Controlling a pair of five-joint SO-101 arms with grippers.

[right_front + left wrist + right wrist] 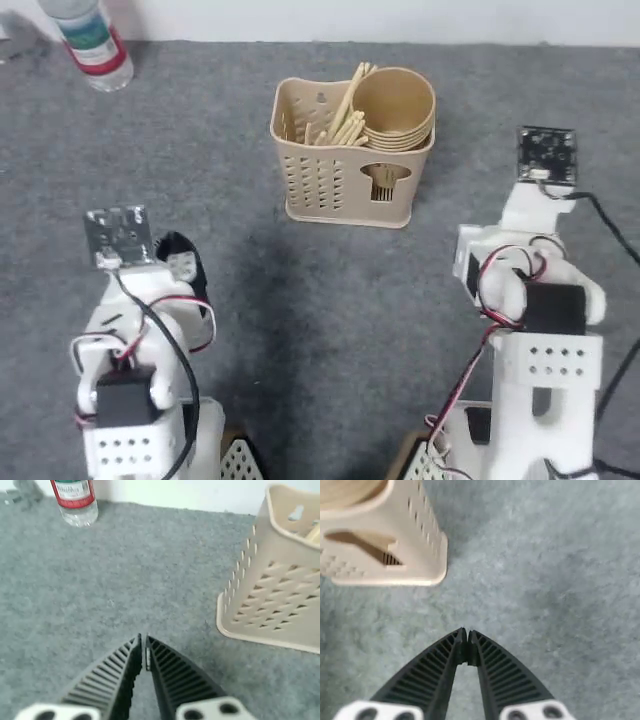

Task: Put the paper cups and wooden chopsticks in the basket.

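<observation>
My left gripper (143,641) is closest to its wrist camera. Its two black ribbed fingers are pressed together at the tips with nothing between them, and they hover over the grey carpeted table (300,310). My right gripper (466,634) is in the same pose: fingers closed tip to tip, holding nothing, above bare carpet. From above, my left arm (130,340) sits at the near left of the table and my right arm (530,300) at the near right, each drawn back toward its own base and well apart from the other. Between them and farther out stands the beige plastic basket (320,180), upright, with rows of slots in its walls and a handle cut-out in the side facing me. A stack of nested brown paper cups (400,105) stands upright inside it, on the side nearer my right arm. Several wooden chopsticks (345,110) stand in the basket just beside the cups, on the side nearer my left arm, leaning with their tops tilted toward the cups and sticking up above the rim. The basket is ahead of both grippers, and neither touches it. At the far left corner of the table stands a clear water bottle (90,40) with a red and green label, well apart from the basket.
</observation>
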